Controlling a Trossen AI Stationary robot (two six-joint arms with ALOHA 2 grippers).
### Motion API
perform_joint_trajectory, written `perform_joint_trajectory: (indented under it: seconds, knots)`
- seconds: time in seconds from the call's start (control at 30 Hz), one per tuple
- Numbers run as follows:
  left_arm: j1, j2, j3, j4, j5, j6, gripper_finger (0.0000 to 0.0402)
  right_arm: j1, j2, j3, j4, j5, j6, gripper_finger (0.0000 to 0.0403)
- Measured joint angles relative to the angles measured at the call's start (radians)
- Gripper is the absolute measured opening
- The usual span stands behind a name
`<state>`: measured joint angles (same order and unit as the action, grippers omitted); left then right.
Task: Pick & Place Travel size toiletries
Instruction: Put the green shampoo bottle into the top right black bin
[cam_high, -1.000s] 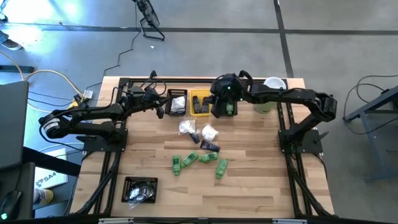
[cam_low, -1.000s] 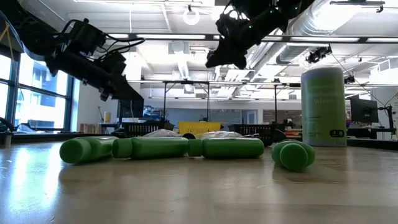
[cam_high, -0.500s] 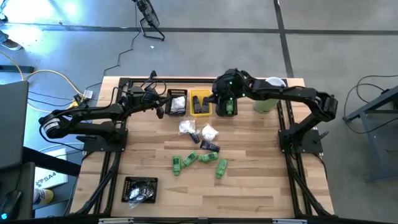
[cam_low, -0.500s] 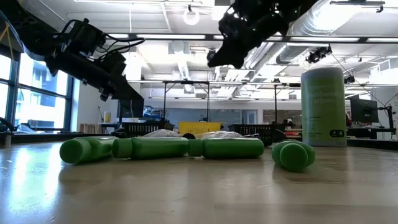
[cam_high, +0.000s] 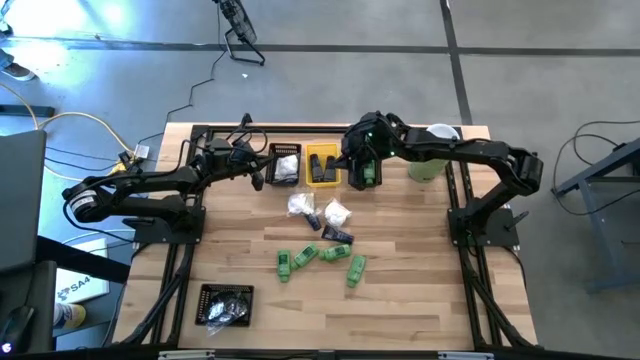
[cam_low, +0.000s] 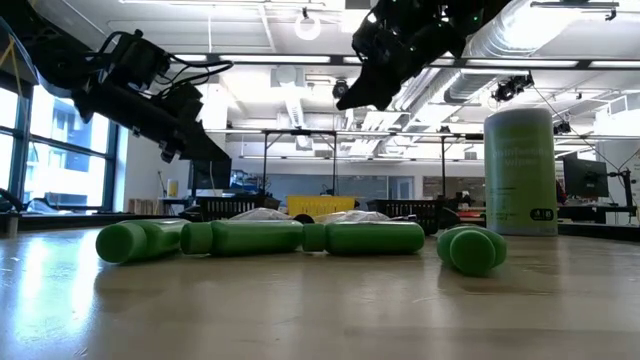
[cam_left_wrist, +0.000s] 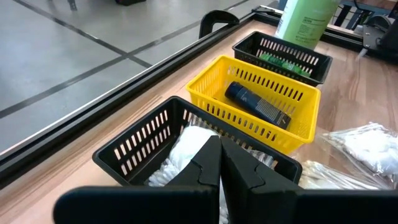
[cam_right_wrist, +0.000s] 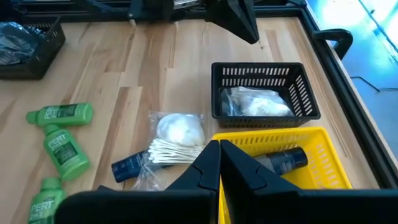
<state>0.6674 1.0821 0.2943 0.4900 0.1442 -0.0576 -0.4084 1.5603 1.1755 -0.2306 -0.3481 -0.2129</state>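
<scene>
Several bright green bottles (cam_high: 320, 258) lie on their sides mid-table, with white packets (cam_high: 318, 208) and dark tubes (cam_high: 337, 235) just beyond them. At the far edge stand a black bin (cam_high: 286, 165) with a white packet, a yellow bin (cam_high: 321, 165) with two dark tubes (cam_left_wrist: 256, 104), and a black bin with a green bottle (cam_high: 368, 173). My right gripper (cam_right_wrist: 219, 155) hangs shut and empty above the yellow bin. My left gripper (cam_left_wrist: 221, 152) is shut and empty above the near-left rim of the packet bin.
A big pale-green cylinder with a white lid (cam_high: 430, 150) stands at the far right, beside the bins. Another black bin (cam_high: 225, 305) with dark contents sits near the front left. Bare wood lies in front of the bottles and to the right.
My right gripper has stayed at the same height above the bins and its wrist has turned; the green bottle stays in the black bin below it.
</scene>
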Motion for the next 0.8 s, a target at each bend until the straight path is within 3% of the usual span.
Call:
perform_joint_trajectory:
  seconds: [0.53,0.8]
  knots:
    - [0.0,0.0,0.0,0.0,0.0,0.0,0.0,-0.053,0.0,0.002,0.001,0.0,-0.041,0.0003]
    - [0.0,0.0,0.0,0.0,0.0,0.0,0.0,-0.086,0.0,0.002,0.001,-0.05,-0.02,0.0003]
